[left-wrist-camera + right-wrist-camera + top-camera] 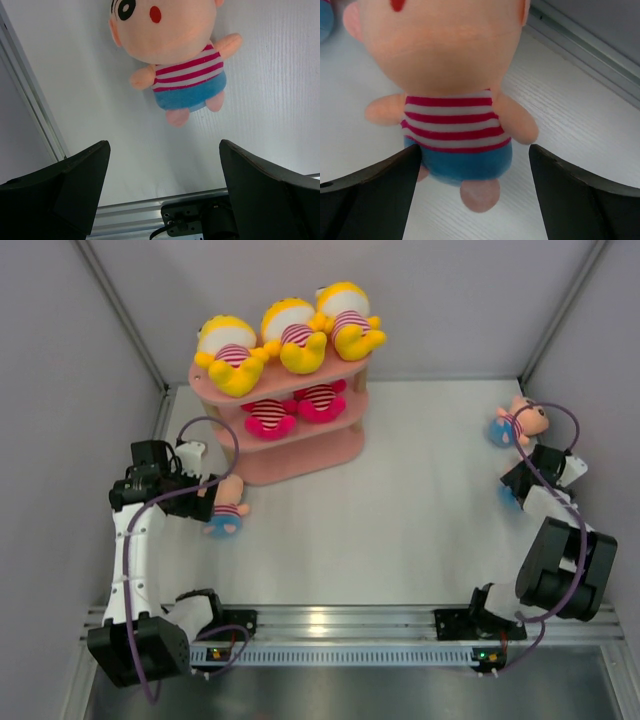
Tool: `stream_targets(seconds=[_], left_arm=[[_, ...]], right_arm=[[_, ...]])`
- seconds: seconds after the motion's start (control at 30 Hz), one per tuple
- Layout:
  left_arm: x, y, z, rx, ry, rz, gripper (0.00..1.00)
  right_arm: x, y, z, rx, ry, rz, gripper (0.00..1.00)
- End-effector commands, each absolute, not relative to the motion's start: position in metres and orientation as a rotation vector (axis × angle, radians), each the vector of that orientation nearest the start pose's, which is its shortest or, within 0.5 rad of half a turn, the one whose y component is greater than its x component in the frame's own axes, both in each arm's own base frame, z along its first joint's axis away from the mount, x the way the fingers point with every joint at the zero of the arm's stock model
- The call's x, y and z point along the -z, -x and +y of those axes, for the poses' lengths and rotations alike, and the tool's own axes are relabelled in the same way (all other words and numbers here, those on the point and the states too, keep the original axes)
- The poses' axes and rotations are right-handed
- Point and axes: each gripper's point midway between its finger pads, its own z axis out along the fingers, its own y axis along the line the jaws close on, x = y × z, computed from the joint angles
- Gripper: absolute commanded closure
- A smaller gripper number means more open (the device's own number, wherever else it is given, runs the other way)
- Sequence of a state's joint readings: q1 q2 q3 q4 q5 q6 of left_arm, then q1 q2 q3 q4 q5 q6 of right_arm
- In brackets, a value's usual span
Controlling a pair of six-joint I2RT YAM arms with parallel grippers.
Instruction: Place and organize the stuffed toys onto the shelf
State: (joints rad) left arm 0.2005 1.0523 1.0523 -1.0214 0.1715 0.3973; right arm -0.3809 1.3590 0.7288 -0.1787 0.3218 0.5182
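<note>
- Left gripper (164, 147) is hovering with its jaws spread wide over a peach-headed doll (175, 65). The doll is lying face up on the table (400, 520) just beyond the fingertips, near the left end of the shelf (335, 450). Closing from this spot is likely to be catching only air or a foot.
- Right gripper (475, 150) is standing equally wide, its fingers flanking the blue bottom of a second peach-headed doll (455, 120) at the table's far right, well apart from the shelf. Neither arm is holding anything.
- Pinching so low on the body is risking a loose hold, with the big head swinging and the soft plush slipping free on the long carry across.
- Three yellow dolls (290, 335) are filling the top board, legs hanging over its front rim, so an arm passing close is risking knocking one off.
- Two more striped dolls (270, 415) are occupying the middle board, leaving tight gaps between the posts. A wide gripper pushing in is liable to be nudging the light-looking shelf or the toys already set.
- Sending both arms to the shelf together is risking a collision there.
</note>
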Motion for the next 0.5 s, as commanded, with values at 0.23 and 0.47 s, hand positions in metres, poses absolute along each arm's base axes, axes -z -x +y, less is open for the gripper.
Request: stream_targets(seconds=[0.23, 0.47], left_arm=[[-0.182, -0.239, 0.03, 0.008, -0.343, 2.508, 0.04], [-0.198, -0.246, 0.027, 0.022, -0.336, 2.461, 0.04]], right_arm=[[-0.069, -0.349, -0.169, 0.214, -1.054, 2.046, 0.7], [-0.09, -0.347, -0.151, 0.107, -0.988, 2.018, 1.0]])
